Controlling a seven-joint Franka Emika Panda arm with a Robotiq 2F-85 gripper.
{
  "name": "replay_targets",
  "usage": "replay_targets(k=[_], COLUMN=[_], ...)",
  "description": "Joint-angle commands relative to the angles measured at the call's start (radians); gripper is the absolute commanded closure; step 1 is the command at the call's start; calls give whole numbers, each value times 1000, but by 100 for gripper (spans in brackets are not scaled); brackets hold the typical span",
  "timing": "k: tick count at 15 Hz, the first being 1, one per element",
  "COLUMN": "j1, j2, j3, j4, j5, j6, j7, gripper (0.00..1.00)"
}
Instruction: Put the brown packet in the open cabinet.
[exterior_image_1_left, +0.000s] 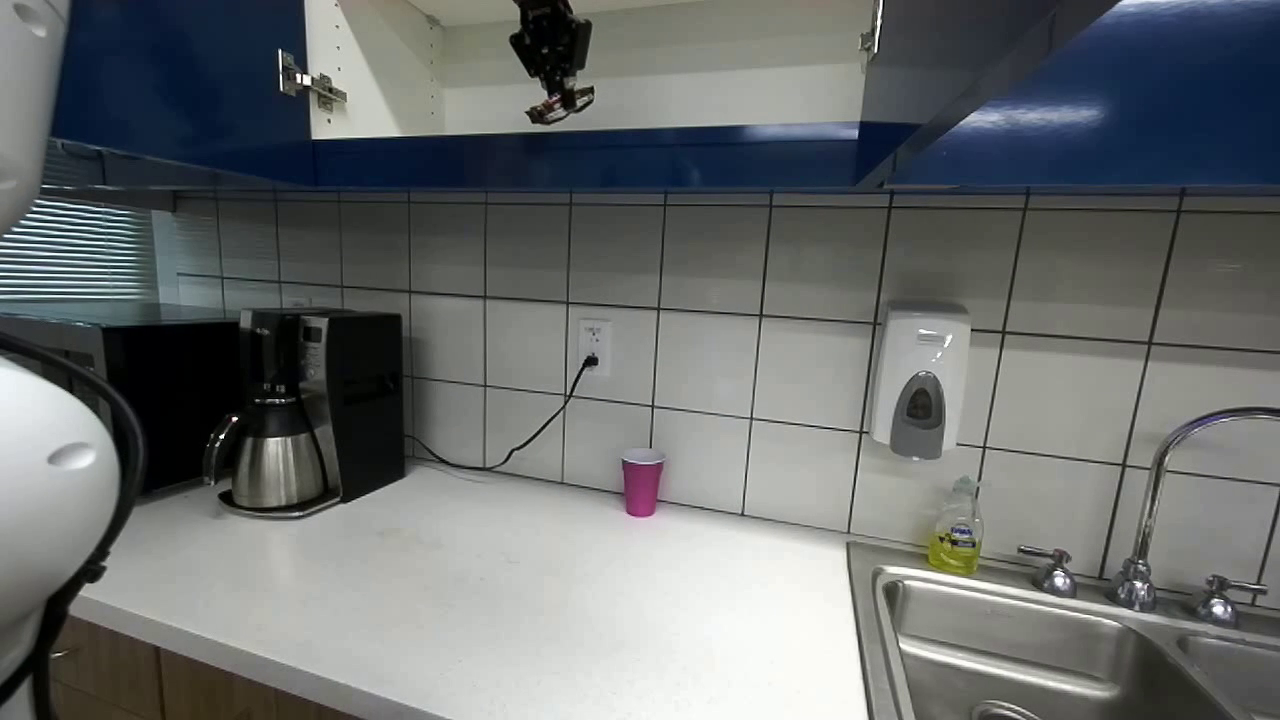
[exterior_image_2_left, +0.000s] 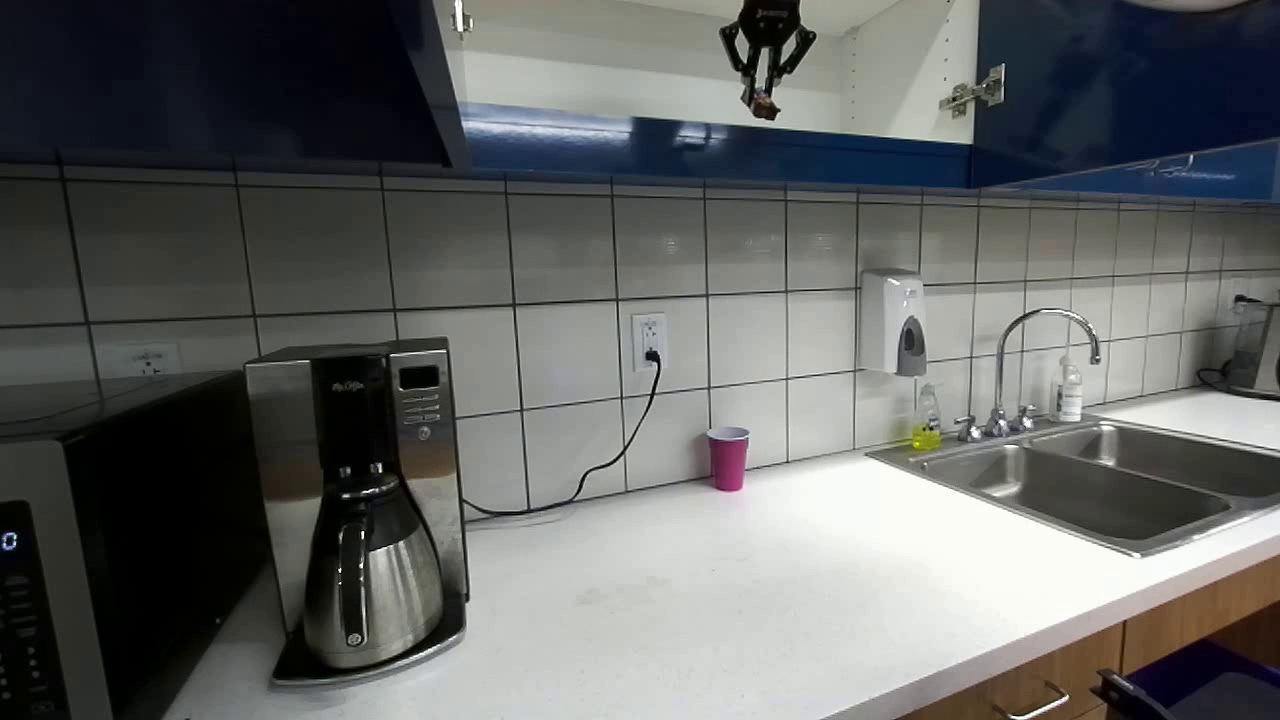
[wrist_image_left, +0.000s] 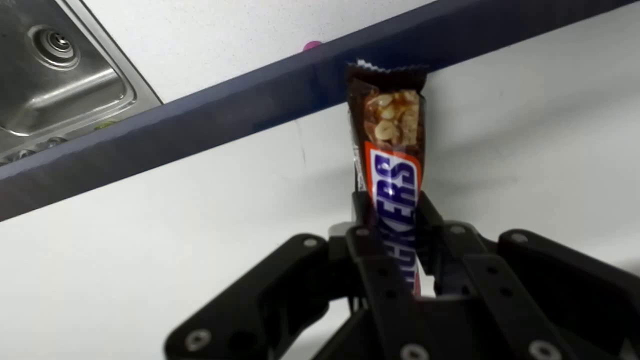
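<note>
The brown packet (wrist_image_left: 395, 175) is in the mouth of the open cabinet (exterior_image_1_left: 700, 80), clamped by the gripper (wrist_image_left: 394, 207): jaws pressed on its two long sides near the middle, an end sticking out each way. Gripper points down, seen against the cabinet's white inside in both exterior views. Key relation: the packet's long axis runs across the jaws, not along them, roughly level with a slight tilt, and its nut-picture end aims at the cabinet's blue front edge (wrist_image_left: 215, 117); in the wrist view that end overlaps the edge, while the jaws are over the cabinet's white floor (wrist_image_left: 200, 240). Gap between packet and floor: can't tell. Just one gripper, so no nearer-hand question. Pink cup (exterior_image_1_left: 642, 485) stands on the counter (exterior_image_1_left: 560, 590), well below the cabinet, not part of the job. Looks like the placing step, most of the task done, release not yet made. Next move probably calls for going deeper, away from the cabinet's front edge, then down, then letting go. Risk, I'd guess: let go here, that end could catch on the cabinet's edge and tip the packet out toward the counter.
</note>
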Motion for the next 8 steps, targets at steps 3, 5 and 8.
replay_targets(k=[3, 5, 8], j1=[11, 10, 9], j2=[99, 120, 149], j3=[-3, -4, -6], j4=[140, 168, 206], j5=[-8, -6, -7], j6=[-53, -60, -78], j7=[54, 65, 79], gripper=[94, 94, 94])
